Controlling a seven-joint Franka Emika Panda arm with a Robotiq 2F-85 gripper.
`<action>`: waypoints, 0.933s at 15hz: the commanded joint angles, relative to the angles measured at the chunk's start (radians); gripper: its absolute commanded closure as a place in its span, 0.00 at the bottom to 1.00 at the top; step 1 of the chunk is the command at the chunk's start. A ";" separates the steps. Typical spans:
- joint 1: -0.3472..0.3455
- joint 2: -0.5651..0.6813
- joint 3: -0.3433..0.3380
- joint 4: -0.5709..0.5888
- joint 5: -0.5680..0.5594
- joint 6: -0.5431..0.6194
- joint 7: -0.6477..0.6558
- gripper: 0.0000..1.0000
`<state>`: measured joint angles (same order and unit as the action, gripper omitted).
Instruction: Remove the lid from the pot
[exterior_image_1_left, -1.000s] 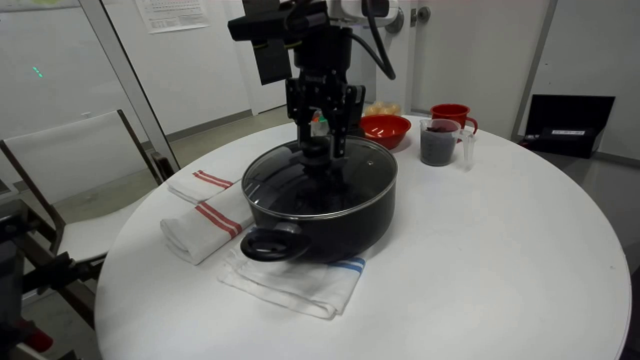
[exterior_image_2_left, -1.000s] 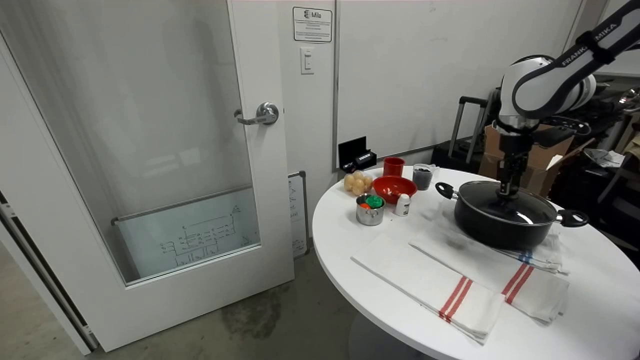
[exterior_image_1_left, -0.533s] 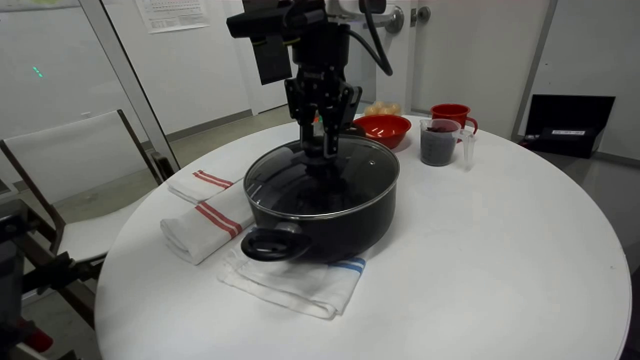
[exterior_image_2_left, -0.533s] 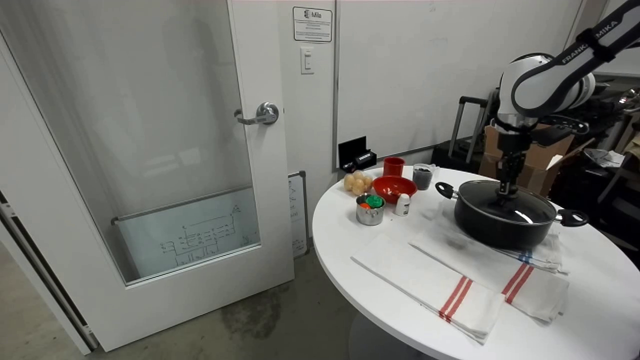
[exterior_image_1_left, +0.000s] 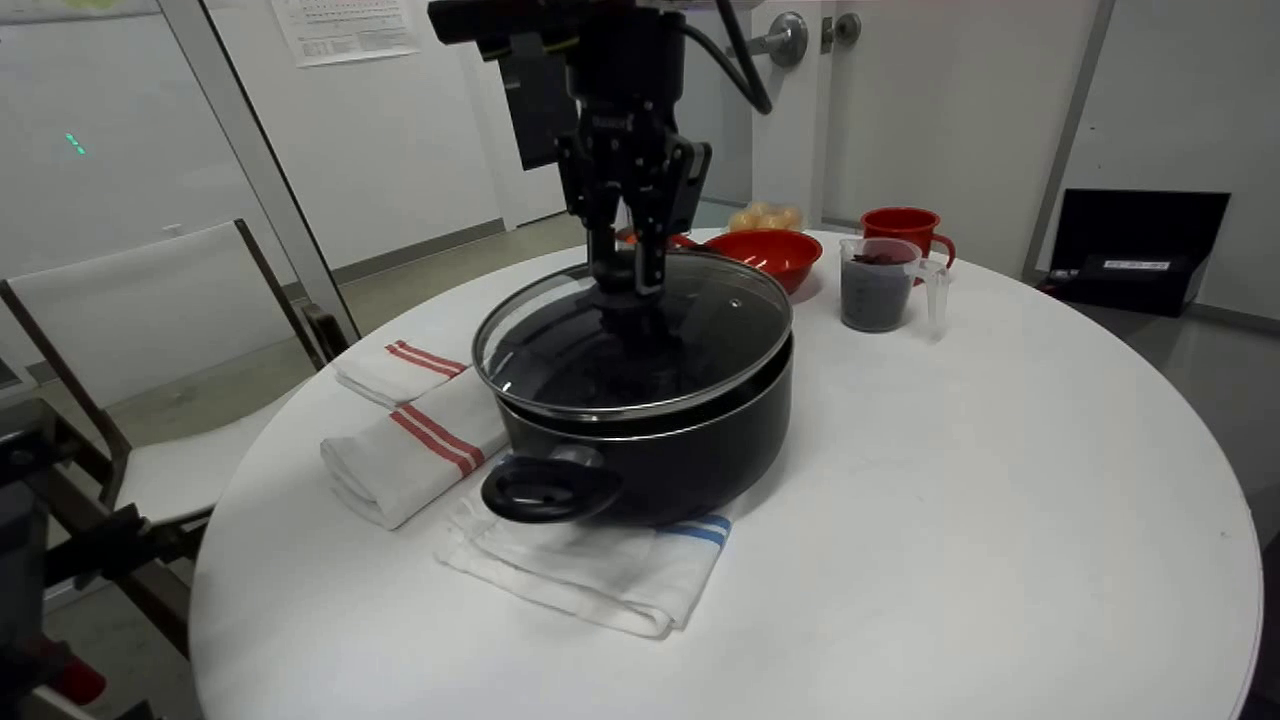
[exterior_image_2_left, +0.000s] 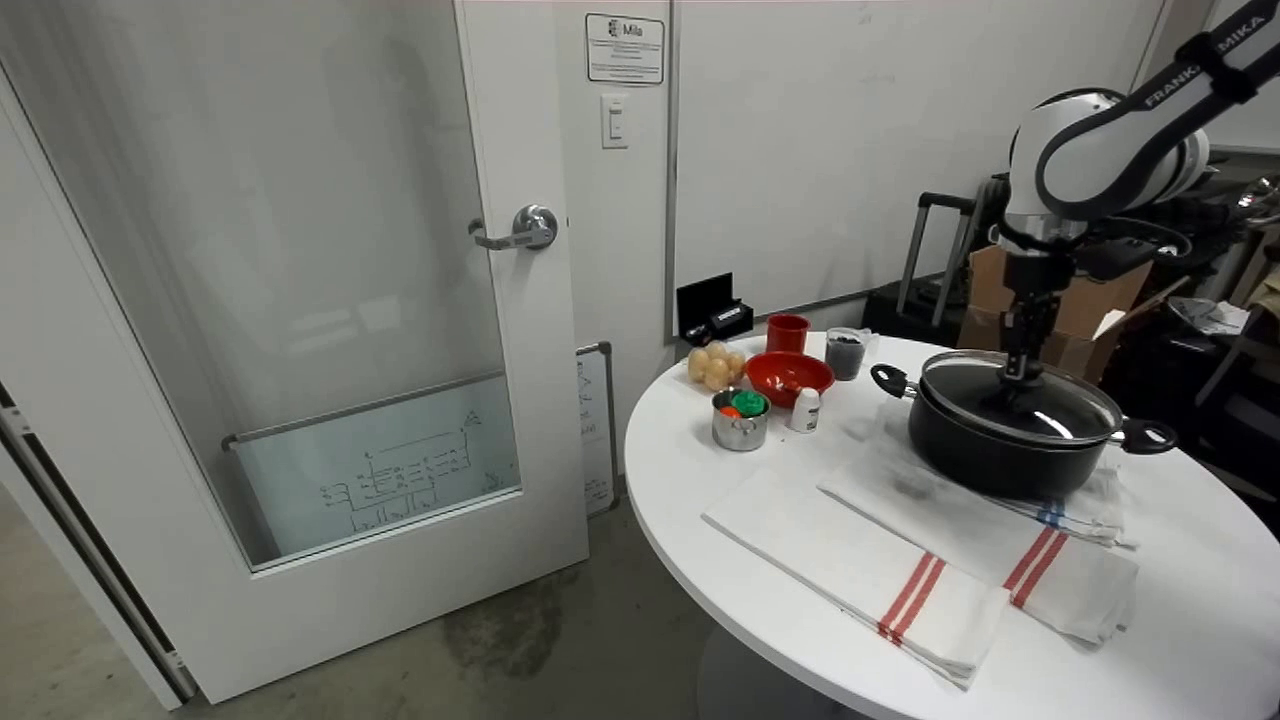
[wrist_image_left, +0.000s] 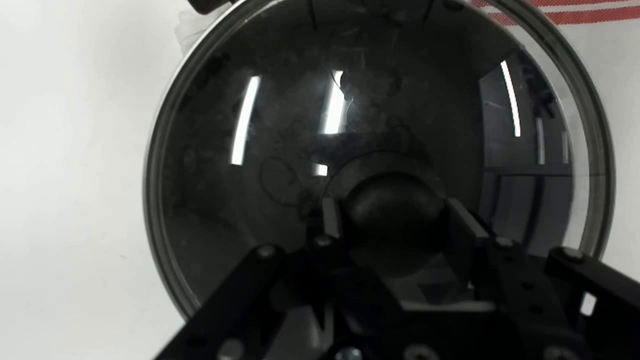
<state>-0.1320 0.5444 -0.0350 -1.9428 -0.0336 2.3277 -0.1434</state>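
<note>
The glass lid (exterior_image_1_left: 545, 345) with its thin metal rim hangs just above the black pot (exterior_image_1_left: 700, 470), and a dark gap shows between the rims at the near right. My gripper (wrist_image_left: 398, 220) has its fingers on both sides of the dark knob (wrist_image_left: 395, 200), shut on it. From above, the lid (wrist_image_left: 380, 110) fills most of the wrist view and hides the pot's inside. In an exterior view the gripper (exterior_image_2_left: 1020, 375) points straight down at the lid's middle, over the pot (exterior_image_2_left: 990, 465).
Under and beside the pot lie folded towels, one blue-striped (exterior_image_1_left: 610, 590), others red-striped (exterior_image_1_left: 420, 450). A red bowl (exterior_image_2_left: 790, 376), red mug (exterior_image_1_left: 900, 225), measuring cup (exterior_image_1_left: 875, 290), small metal cup (exterior_image_2_left: 740, 432) and white bottle (exterior_image_2_left: 805, 412) stand farther along the round table (exterior_image_1_left: 950, 550).
The fingers have drawn together onto the knob. Gripper and lid have since risen a little, and the lid has parted from the pot's rim. The pot has stayed put.
</note>
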 joint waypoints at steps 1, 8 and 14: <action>0.010 -0.127 0.006 -0.095 0.011 -0.008 -0.003 0.75; 0.078 -0.235 0.028 -0.144 -0.018 -0.069 0.014 0.75; 0.175 -0.183 0.083 -0.059 -0.042 -0.173 0.029 0.75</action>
<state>0.0008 0.3418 0.0265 -2.0567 -0.0477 2.2200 -0.1372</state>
